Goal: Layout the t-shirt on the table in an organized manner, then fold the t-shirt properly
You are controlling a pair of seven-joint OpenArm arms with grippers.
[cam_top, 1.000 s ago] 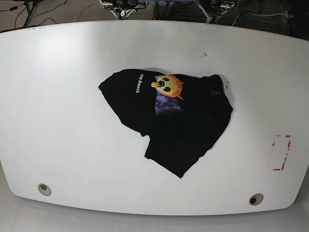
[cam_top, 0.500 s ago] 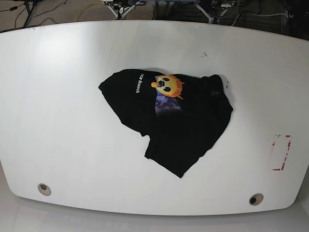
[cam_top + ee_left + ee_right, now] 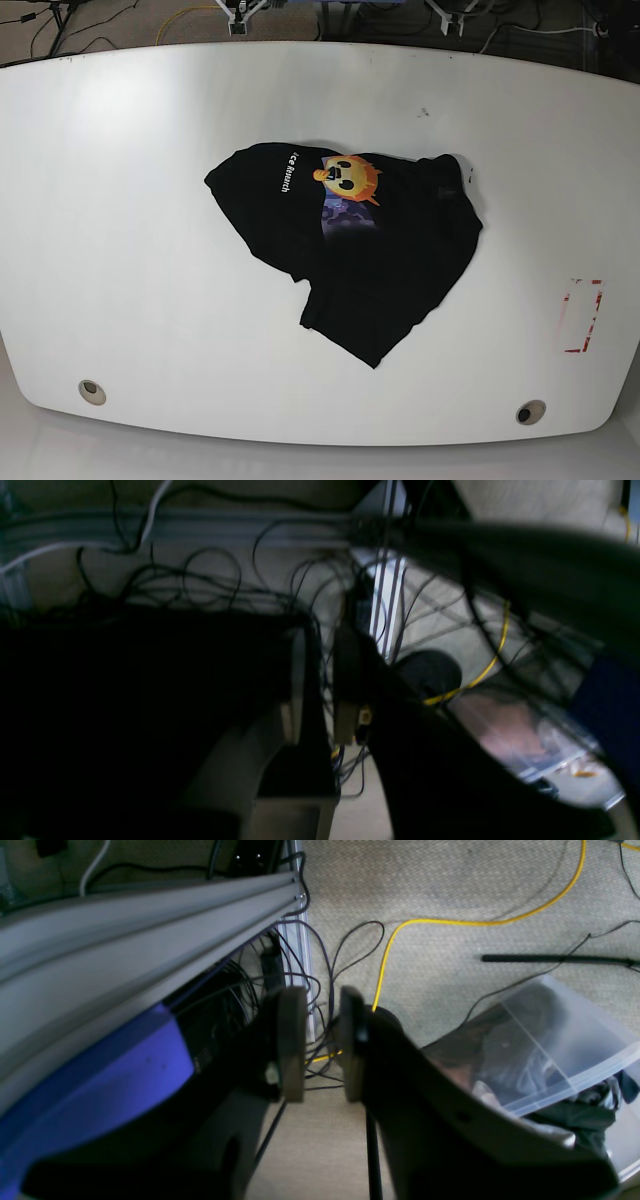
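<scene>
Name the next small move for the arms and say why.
Probably bring both arms in over the table toward the t-shirt. It lies crumpled, print half hidden, and neither gripper is near it: both wrist views show only floor and cables, with nothing between the fingers.

The white lettering [image 3: 285, 171] on the t-shirt [image 3: 370, 270] is partly folded under, seemingly ending in "Research"
</scene>
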